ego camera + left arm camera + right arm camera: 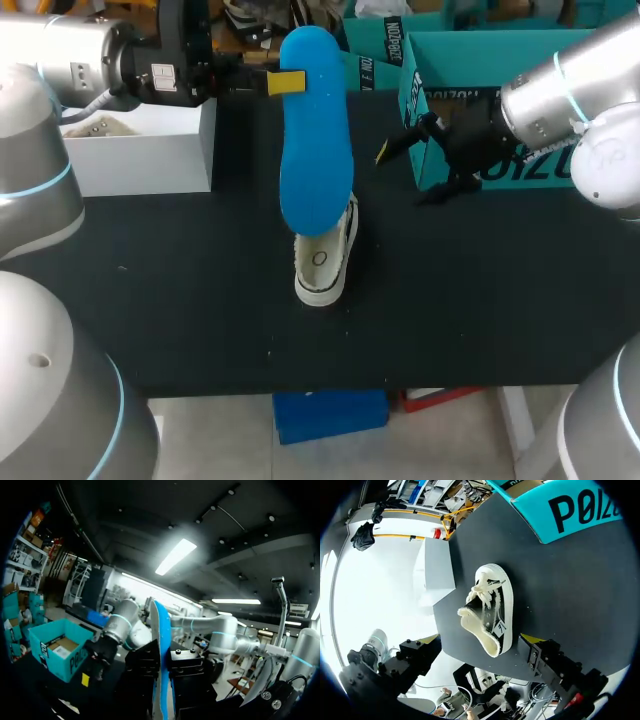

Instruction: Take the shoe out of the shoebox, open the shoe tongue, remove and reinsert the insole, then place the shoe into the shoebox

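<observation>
A long blue insole (315,140) hangs upright above the table, my left gripper (287,83) shut on its upper end. In the left wrist view the insole (162,655) stands edge-on between the black jaws of my left gripper (164,685). Below it a black and white shoe (325,265) stands on the black table, its fleece-lined mouth open. My right gripper (410,170) hovers open beside the teal shoebox (470,55), right of the shoe. In the right wrist view the shoe (492,607) lies ahead of my right gripper (480,644), whose fingers are spread wide around nothing.
A white box (150,150) stands at the back left of the black table (480,300); it also shows beyond the shoe as the white box (437,570). The teal shoebox (570,510) fills the back right. My right arm (120,630) and the shoebox (55,650) show past the insole.
</observation>
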You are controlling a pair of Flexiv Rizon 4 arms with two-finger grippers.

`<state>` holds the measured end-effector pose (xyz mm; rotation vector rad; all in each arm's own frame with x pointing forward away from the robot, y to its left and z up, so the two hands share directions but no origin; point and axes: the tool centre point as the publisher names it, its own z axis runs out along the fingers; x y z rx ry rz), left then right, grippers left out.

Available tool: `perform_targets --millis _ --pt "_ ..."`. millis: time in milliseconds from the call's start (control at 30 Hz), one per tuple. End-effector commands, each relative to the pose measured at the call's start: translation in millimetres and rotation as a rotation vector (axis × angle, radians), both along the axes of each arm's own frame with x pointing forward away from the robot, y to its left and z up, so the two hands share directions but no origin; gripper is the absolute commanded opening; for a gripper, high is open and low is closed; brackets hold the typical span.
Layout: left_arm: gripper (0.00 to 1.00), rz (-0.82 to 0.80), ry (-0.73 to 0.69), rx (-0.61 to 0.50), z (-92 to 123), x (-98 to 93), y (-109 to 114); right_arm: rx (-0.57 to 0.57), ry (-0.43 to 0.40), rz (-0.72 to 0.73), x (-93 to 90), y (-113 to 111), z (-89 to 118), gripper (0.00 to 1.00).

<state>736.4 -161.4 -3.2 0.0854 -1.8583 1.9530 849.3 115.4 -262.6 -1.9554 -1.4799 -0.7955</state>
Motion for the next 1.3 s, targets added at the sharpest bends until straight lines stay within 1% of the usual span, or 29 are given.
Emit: perform_targets --millis 33,100,167,233,433,600,933,1200,1300 --pt "0.0 0.005 -0.001 0.0 -1 -1.1 -1 0.133 -0.045 0.0 -2.1 -4 -6 1.0" --pt "0.0 0.005 -0.001 0.0 -1 -1.1 -1 0.21 -0.06 -0.001 -1.7 -2 -3 1.0" --pt "0.0 0.005 -0.001 0.0 -1 -1.1 -1 0.22 -0.069 0.003 -1.8 0 -1 1.0" --pt "0.0 0.005 -0.001 0.0 -1 -1.1 -1 0.273 -0.078 0.004 -2.3 3 2 1.0" --pt "0.0 0.005 -0.001 0.0 -1 -1.1 -1 0.335 -0.098 0.007 -4.1 11 9 1.0" --pt "0.0 0.005 -0.001 0.0 -1 -1.1 -1 0.425 -0.121 0.014 -6.8 19 13 1.0" --pt "0.0 0.005 -0.001 0.0 -1 -1.1 -1 0.482 -0.221 0.027 -6.3 32 10 1.0" --pt "0.0 0.005 -0.001 0.0 -1 -1.1 -1 0.512 -0.222 0.043 -7.0 38 2 1.0" --pt "0.0 0.005 -0.001 0.0 -1 -1.1 -1 0.537 -0.244 0.068 -8.5 39 0 1.0"
